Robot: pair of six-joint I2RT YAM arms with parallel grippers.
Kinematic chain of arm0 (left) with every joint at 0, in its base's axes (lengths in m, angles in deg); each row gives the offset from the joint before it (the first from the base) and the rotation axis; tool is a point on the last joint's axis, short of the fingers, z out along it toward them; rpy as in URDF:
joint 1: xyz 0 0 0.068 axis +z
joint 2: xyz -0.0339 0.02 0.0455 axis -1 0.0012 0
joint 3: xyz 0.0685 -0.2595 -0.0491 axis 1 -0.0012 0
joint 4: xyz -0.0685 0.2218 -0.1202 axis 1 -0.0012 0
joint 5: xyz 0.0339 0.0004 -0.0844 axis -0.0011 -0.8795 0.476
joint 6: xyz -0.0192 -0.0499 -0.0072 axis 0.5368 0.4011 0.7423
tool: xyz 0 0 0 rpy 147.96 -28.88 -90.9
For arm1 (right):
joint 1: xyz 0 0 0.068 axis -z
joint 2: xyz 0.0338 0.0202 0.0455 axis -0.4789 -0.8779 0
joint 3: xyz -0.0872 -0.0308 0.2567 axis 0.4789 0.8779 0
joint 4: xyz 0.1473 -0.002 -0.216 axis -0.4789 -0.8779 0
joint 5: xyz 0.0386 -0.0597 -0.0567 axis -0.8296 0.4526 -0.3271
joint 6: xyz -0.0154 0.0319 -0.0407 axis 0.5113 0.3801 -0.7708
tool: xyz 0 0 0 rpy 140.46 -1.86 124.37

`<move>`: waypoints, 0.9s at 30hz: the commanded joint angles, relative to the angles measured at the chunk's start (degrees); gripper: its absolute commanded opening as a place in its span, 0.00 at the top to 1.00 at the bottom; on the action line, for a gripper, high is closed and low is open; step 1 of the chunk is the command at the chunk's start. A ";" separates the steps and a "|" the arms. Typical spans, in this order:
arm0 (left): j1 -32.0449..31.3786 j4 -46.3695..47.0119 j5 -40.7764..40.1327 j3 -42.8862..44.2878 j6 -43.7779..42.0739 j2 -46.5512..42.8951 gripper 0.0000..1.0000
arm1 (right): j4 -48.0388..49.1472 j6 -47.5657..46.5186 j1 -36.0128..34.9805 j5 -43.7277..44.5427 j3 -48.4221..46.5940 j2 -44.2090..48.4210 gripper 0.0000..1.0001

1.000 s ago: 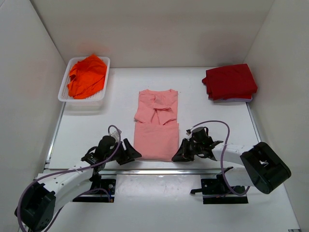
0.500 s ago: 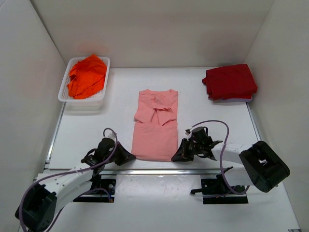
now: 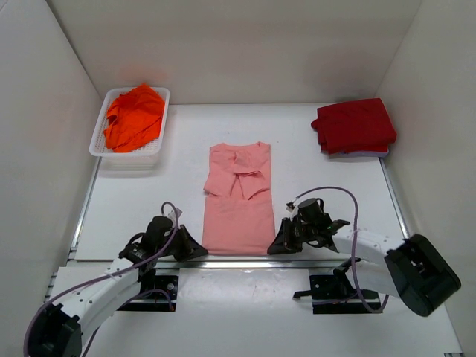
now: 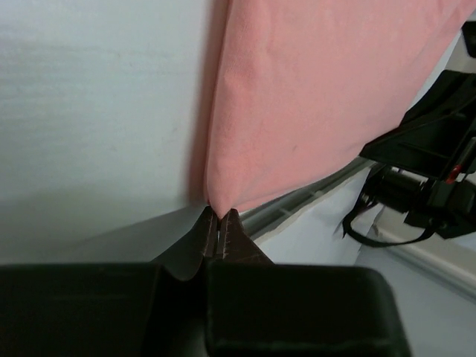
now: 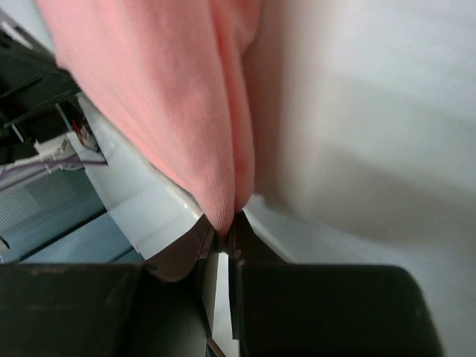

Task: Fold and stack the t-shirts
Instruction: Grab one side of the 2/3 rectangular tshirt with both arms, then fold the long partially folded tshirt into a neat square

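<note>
The salmon-pink t-shirt (image 3: 238,197) lies centred on the worktop (image 3: 149,208), sleeves folded in, its long axis running straight away from the arms, collar farthest. The left claw (image 3: 198,251) pinches its near-left hem corner, the right claw (image 3: 275,244) the near-right. The fold likely means carrying that hem away toward the collar.

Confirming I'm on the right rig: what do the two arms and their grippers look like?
Left arm and right arm: white links, bulky black joints, a looping lilac cable on each. Left gripper and right gripper: black, fingers tapering to narrow tips.
</note>
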 commanded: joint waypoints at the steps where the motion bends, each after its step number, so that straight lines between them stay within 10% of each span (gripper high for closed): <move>1: -1.02 -8.80 2.23 1.19 -3.46 -3.79 1.00 | -6.27 -0.11 -1.10 0.03 2.88 6.79 1.00; 10: 1.78 -7.16 7.42 3.38 3.49 -11.29 1.00 | -8.92 6.30 5.30 -8.31 3.95 18.32 1.00; 18: 10.82 3.49 8.12 26.65 -7.39 20.39 1.00 | -10.23 -0.19 18.30 -17.29 -12.11 3.76 1.00; 25: 18.92 10.34 8.22 59.50 -15.66 55.90 1.00 | -11.19 -7.74 23.93 -18.61 -48.22 -26.99 0.91; 26: 19.62 10.87 6.91 64.51 -16.02 58.75 0.83 | -11.81 -9.50 24.38 -17.74 -55.48 -32.77 0.66; 27: 20.15 13.83 7.33 68.13 -16.20 63.56 0.57 | -13.56 -10.99 24.21 -14.43 -62.43 -37.35 0.64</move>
